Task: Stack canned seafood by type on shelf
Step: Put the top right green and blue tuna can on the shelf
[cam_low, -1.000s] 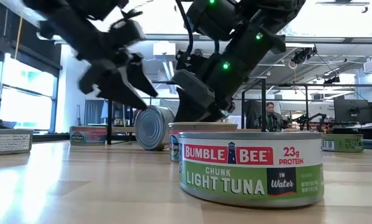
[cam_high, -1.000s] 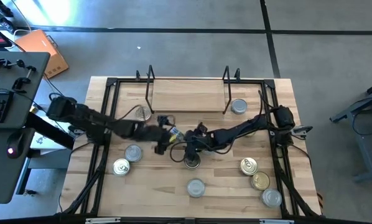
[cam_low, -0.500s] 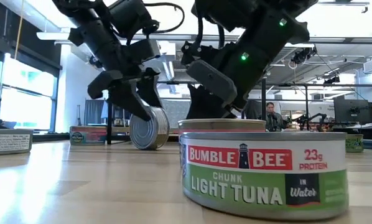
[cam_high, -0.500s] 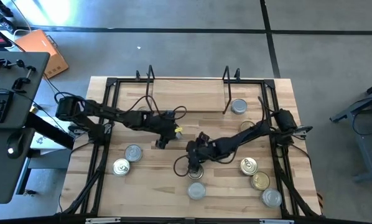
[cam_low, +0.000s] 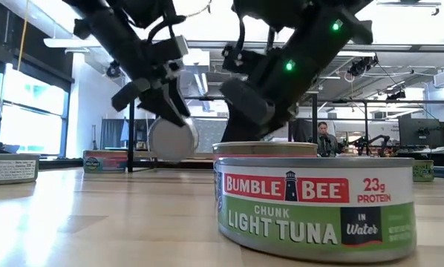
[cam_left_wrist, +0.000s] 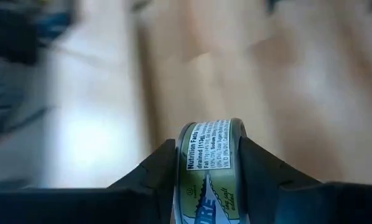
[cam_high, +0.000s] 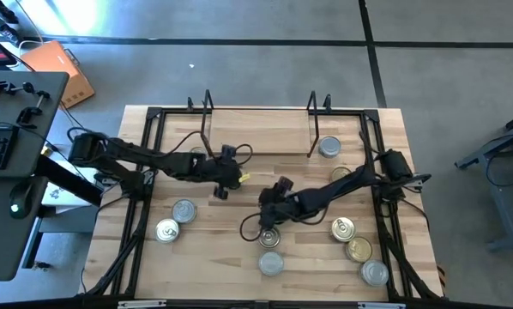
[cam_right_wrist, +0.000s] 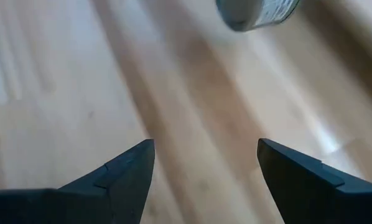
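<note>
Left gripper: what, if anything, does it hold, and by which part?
The left gripper holds a tuna tin on edge, its fingers pressing the tin's two flat ends.

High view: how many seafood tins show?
10: back tin by the shelf, two left tins, front-centre tin, four right tins, a tin under the right tool, another in the left tool; arms may hide more.

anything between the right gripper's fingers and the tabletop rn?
No. In the right wrist view the right gripper is open over bare wooden tabletop; one tin is farther off, beyond the fingers, held up in the left gripper.
</note>
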Controlling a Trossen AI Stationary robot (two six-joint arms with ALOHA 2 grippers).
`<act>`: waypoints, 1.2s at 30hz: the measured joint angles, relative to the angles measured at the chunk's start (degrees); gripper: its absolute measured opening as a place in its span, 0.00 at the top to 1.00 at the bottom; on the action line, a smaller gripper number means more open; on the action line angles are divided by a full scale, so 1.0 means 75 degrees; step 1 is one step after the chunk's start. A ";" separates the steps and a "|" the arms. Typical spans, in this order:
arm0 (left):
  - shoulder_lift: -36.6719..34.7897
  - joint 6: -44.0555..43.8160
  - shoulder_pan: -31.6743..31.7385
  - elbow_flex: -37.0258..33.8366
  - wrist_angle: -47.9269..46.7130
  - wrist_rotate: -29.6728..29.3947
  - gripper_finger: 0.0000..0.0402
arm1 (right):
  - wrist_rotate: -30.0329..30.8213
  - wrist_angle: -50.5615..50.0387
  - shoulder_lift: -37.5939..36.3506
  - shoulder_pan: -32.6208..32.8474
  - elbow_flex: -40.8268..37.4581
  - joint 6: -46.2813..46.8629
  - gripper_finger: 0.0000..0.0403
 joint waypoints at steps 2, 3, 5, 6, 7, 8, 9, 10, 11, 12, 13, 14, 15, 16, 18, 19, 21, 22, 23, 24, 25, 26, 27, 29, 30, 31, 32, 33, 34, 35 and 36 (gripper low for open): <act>-0.0070 0.0393 -0.0024 0.0006 0.0146 -0.0801 0.70 | 0.0484 -0.0119 -0.0161 0.0018 0.0000 0.0006 0.31; -0.0080 0.0601 0.0035 0.0009 0.0206 -0.1053 0.70 | 0.0717 -0.0200 -0.0243 0.0021 0.0000 0.0009 0.31; -0.0035 0.0961 0.0272 0.0006 0.0378 -0.1219 0.70 | 0.1077 -0.0301 -0.0413 0.0023 0.0000 0.0015 0.31; 0.0027 0.1090 0.0439 0.0006 0.0527 -0.1240 0.70 | 0.1230 -0.0312 -0.0493 0.0023 0.0000 -0.0007 0.31; 0.0116 0.1213 0.0618 0.0006 0.0624 -0.1243 0.70 | 0.1339 -0.0312 -0.0565 0.0023 0.0000 -0.0016 0.31; 0.0225 0.1322 0.0813 0.0006 0.0737 -0.1282 0.70 | 0.1424 -0.0312 -0.0610 0.0023 0.0000 -0.0022 0.31; 0.0350 0.1397 0.0999 0.0000 0.1007 -0.1326 0.70 | 0.1473 -0.0309 -0.0642 0.0022 0.0000 -0.0023 0.31; 0.0448 0.1575 0.1151 0.0009 0.1341 -0.1462 0.70 | 0.1485 -0.0321 -0.0670 0.0020 0.0000 -0.0026 0.31; 0.0566 0.1734 0.1325 0.0017 0.1645 -0.1641 0.70 | 0.1496 -0.0329 -0.0679 0.0020 0.0000 -0.0026 0.31; 0.0694 0.1894 0.1507 0.0015 0.1893 -0.1758 0.70 | 0.1496 -0.0326 -0.0684 0.0020 0.0000 -0.0026 0.31; 0.0842 0.2049 0.1648 0.0002 0.2132 -0.1875 0.70 | 0.1502 -0.0323 -0.0691 0.0023 0.0000 -0.0026 0.31; 0.0988 0.2201 0.1775 -0.0003 0.2392 -0.1975 0.70 | 0.1500 -0.0323 -0.0691 0.0023 0.0000 -0.0026 0.31; 0.1112 0.2358 0.1886 -0.0003 0.2648 -0.2036 0.70 | 0.1499 -0.0325 -0.0691 0.0025 0.0000 -0.0025 0.31; 0.1241 0.2508 0.1977 -0.0001 0.2873 -0.2098 0.70 | 0.1487 -0.0326 -0.0691 0.0025 0.0000 -0.0003 0.31; 0.1510 0.2820 0.2119 0.0006 0.3108 -0.2297 0.70 | 0.1430 -0.0323 -0.0691 0.0025 0.0000 0.0029 0.31; 0.1638 0.2918 0.2206 0.0016 0.3196 -0.2400 0.70 | 0.1427 -0.0326 -0.0691 0.0038 0.0000 0.0029 0.31; 0.1854 0.3014 0.2357 0.0037 0.3307 -0.2482 0.70 | 0.1406 -0.0329 -0.0691 0.0055 0.0000 0.0032 0.31; 0.1962 0.3070 0.2400 0.0050 0.3349 -0.2532 0.70 | 0.1406 -0.0323 -0.0691 0.0058 0.0000 0.0032 0.31; 0.2062 0.3107 0.2438 0.0052 0.3398 -0.2584 0.70 | 0.1405 -0.0323 -0.0691 0.0058 0.0000 0.0032 0.31; 0.2139 0.3139 0.2489 0.0050 0.3417 -0.2617 0.70 | 0.1401 -0.0325 -0.0691 0.0058 0.0000 0.0041 0.31; 0.2206 0.3174 0.2534 0.0047 0.3482 -0.2607 0.70 | 0.1397 -0.0326 -0.0691 0.0058 0.0000 0.0050 0.31; 0.2255 0.3180 0.2589 0.0047 0.3566 -0.2565 0.70 | 0.1397 -0.0326 -0.0691 0.0060 0.0000 0.0049 0.31; 0.2272 0.3168 0.2649 0.0047 0.3642 -0.2501 0.70 | 0.1397 -0.0323 -0.0691 0.0058 0.0000 0.0045 0.31; 0.2283 0.3124 0.2751 0.0042 0.3680 -0.2393 0.66 | 0.1397 -0.0323 -0.0691 0.0058 0.0000 0.0044 0.31; 0.2261 0.3117 0.2788 0.0038 0.3668 -0.2335 0.64 | 0.1394 -0.0323 -0.0691 0.0058 0.0000 0.0044 0.31; 0.2234 0.3116 0.2827 0.0034 0.3644 -0.2269 0.63 | 0.1394 -0.0321 -0.0691 0.0058 0.0000 0.0044 0.31; 0.2223 0.3099 0.2868 0.0029 0.3630 -0.2178 0.61 | 0.1394 -0.0320 -0.0691 0.0058 0.0000 0.0044 0.31; 0.2197 0.3072 0.2913 0.0029 0.3611 -0.2056 0.61 | 0.1394 -0.0322 -0.0691 0.0058 0.0000 0.0047 0.31; 0.2160 0.3018 0.2946 0.0029 0.3539 -0.1910 0.61 | 0.1392 -0.0323 -0.0691 0.0058 0.0000 0.0051 0.31; 0.2131 0.2947 0.2973 0.0017 0.3405 -0.1686 0.60 | 0.1391 -0.0323 -0.0691 0.0058 0.0000 0.0053 0.31; 0.2144 0.2805 0.2983 -0.0003 0.3220 -0.1418 0.60 | 0.1391 -0.0323 -0.0691 0.0058 0.0000 0.0053 0.31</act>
